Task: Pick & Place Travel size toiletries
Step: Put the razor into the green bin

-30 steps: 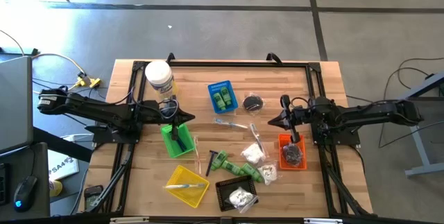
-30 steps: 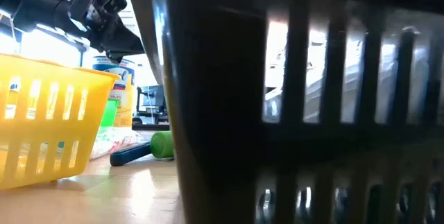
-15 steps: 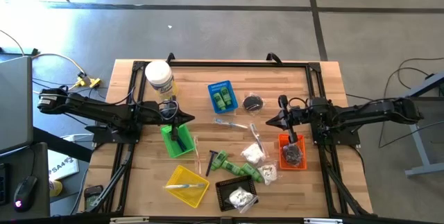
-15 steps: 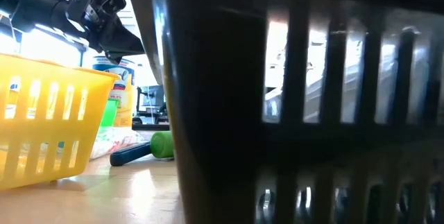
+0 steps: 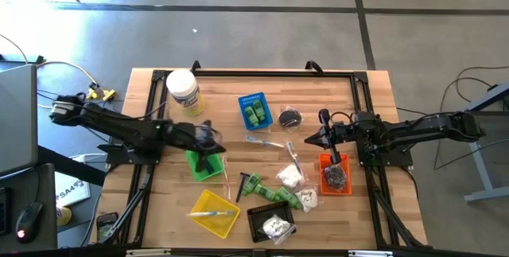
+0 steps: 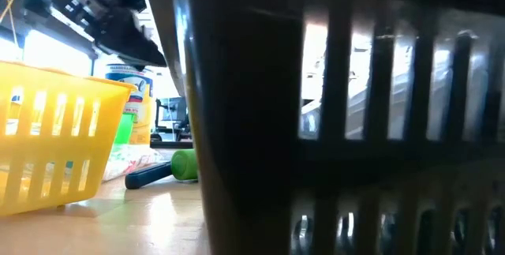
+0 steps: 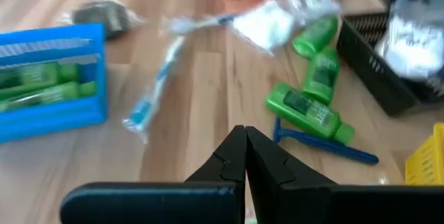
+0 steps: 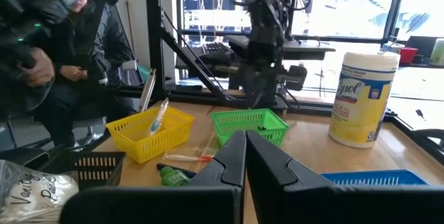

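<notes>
**Left arm swings toward the loose pile, both claws empty**

Nearest the table's front edge sit the yellow basket [image 5: 208, 217] with a thin stick in it and the black basket [image 5: 253, 214] holding white packets. Just behind them lies what is not yet sorted: a cluster of green bottles [image 5: 274, 191], a razor [image 5: 241, 185], white packets [image 5: 290, 177] and, a little farther back, a wrapped toothbrush [image 5: 266, 141]. All of it is loose on the wood, between the two arms.

The one change is on the left. Over the last half second the left arm has turned and dipped, so the left gripper [image 5: 213, 142] now hangs over the far end of the green basket [image 5: 199, 166], aimed out at that cluster. Its wrist camera looks straight at the green bottles and the blue-handled razor beyond its tips. Its fingers are pressed together and carry nothing — so I read this as the start of a fresh reach, and the jaws will have to part before it can take anything.

The right gripper [image 5: 312, 140] has not stirred. It hovers just past the orange basket [image 5: 324, 161], also clenched and empty.

Farther back, the blue basket [image 5: 244, 101] already holds two green bottles, a small black piece [image 5: 289, 117] lies beside it, and the white jar [image 5: 182, 88] stands at the far left corner. Several items remain on the wood, so the task looks well short of finished.
</notes>
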{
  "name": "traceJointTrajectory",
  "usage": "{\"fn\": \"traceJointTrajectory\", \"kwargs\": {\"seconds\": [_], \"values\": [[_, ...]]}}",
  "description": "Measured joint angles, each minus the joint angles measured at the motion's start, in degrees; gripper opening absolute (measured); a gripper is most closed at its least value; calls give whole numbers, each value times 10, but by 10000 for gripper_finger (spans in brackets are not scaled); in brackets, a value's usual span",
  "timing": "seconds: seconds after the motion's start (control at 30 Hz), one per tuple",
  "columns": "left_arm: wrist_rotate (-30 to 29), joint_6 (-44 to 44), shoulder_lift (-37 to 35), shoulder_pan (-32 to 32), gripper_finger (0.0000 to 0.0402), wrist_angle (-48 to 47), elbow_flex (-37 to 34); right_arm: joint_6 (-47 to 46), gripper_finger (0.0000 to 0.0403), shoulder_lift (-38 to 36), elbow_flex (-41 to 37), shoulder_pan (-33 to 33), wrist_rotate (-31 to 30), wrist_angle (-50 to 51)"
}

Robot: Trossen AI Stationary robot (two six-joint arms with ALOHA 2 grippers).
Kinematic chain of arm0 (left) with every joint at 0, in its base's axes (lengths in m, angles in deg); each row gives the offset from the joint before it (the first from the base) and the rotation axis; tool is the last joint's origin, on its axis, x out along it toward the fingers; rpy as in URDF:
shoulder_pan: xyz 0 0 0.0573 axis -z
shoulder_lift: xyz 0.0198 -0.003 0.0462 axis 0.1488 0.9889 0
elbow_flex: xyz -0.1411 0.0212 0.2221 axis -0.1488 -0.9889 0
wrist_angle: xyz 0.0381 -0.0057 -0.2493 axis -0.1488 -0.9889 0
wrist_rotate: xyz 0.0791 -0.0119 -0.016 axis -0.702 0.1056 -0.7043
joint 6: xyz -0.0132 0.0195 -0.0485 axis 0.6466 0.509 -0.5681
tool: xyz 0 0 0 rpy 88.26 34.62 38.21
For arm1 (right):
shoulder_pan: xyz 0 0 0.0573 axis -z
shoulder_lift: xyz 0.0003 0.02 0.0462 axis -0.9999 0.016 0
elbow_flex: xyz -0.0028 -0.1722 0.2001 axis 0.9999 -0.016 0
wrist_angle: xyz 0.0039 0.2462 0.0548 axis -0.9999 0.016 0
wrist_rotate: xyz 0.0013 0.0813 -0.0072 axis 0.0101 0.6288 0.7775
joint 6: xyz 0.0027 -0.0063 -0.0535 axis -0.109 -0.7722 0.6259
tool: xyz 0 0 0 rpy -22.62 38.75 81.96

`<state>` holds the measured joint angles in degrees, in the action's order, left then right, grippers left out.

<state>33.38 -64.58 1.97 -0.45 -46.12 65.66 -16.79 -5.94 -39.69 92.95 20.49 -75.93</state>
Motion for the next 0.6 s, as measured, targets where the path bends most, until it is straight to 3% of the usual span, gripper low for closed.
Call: {"fn": "traceJointTrajectory", "kwargs": {"seconds": [0.17,0.33,0.6], "values": [[2,70,132,30,0,-132,135,0,5,0,0,0,0,-3],[14,215,257,54,5,-264,266,0,5,0,0,0,2,-3],[-28,447,377,89,70,-356,419,-13,5,0,0,0,4,-2]]}}
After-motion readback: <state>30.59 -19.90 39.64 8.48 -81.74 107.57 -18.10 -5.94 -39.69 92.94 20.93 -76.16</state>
